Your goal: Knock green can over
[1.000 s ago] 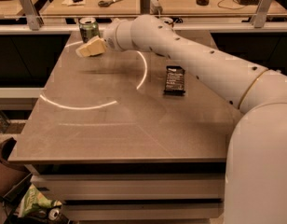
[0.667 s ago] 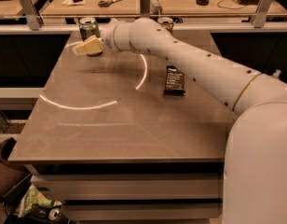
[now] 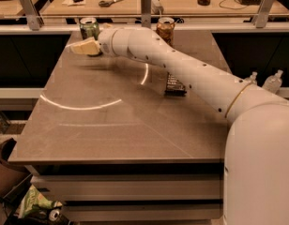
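Fingers [image 3: 86,47] still wide open, starting to close, holding nothing, gripper [image 3: 74,49] just in front of the upright green can [image 3: 89,28]

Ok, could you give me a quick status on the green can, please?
Gripper just in front of green can, at table's far edge. Can upright. Orange-brown can apart, not in the way.

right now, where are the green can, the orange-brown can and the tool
green can [image 3: 89,29]: camera view, on its green side wall
orange-brown can [image 3: 165,31]: camera view, on its side wall
tool [image 3: 77,48]: camera view, on its pale tip, just in front of the green can
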Robot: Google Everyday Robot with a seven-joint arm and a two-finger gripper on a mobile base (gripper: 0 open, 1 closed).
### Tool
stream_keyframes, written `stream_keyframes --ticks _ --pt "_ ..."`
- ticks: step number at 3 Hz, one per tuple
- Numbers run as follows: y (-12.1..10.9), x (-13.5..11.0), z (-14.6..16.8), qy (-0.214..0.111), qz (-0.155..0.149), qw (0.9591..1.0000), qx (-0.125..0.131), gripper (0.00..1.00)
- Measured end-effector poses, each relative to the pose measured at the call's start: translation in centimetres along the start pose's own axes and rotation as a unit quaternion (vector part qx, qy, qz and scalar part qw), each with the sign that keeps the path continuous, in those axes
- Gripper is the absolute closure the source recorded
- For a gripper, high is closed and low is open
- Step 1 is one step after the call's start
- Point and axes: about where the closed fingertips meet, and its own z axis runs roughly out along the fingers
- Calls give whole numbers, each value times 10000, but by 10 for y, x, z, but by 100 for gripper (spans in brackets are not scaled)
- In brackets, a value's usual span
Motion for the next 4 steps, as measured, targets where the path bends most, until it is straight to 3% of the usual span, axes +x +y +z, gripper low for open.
stream_keyframes --ticks 3,4 --pt "8 0 5 -8 8 10000 -64 88" --pt "9 0 7 -7 9 10000 -79 100"
